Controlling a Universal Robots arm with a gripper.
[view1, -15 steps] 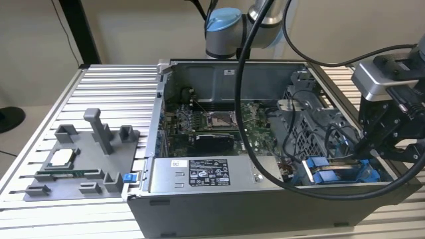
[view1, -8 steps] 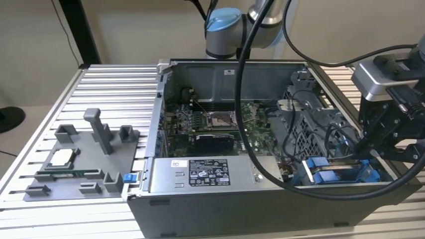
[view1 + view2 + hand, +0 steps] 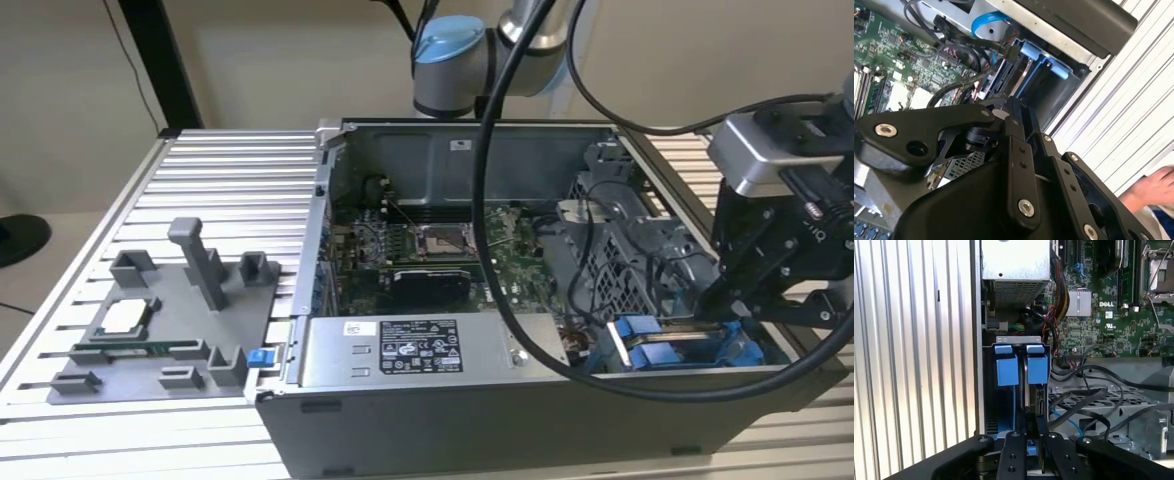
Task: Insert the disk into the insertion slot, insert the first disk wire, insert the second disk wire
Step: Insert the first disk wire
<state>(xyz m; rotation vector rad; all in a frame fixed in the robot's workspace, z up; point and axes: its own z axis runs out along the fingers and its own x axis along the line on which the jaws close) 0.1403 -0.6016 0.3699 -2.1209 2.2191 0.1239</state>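
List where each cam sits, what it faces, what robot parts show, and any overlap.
Exterior view: off the arm, looks down into the open computer case on the table; arm, gripper show.
First wrist view: on the arm, faces drive bay and motherboard; gripper shows.
Second wrist view: on the arm, faces drive bay; gripper, a person's hand show.
Shared: drive bay and gripper.

**Slatted metal table, two loads**

The table [image 3: 227,160] is silver metal with a top of parallel grooved slats. An open grey computer case [image 3: 507,420] lies on it toward the exterior view's right, and a grey fixture plate [image 3: 134,385] lies just beside it on the left
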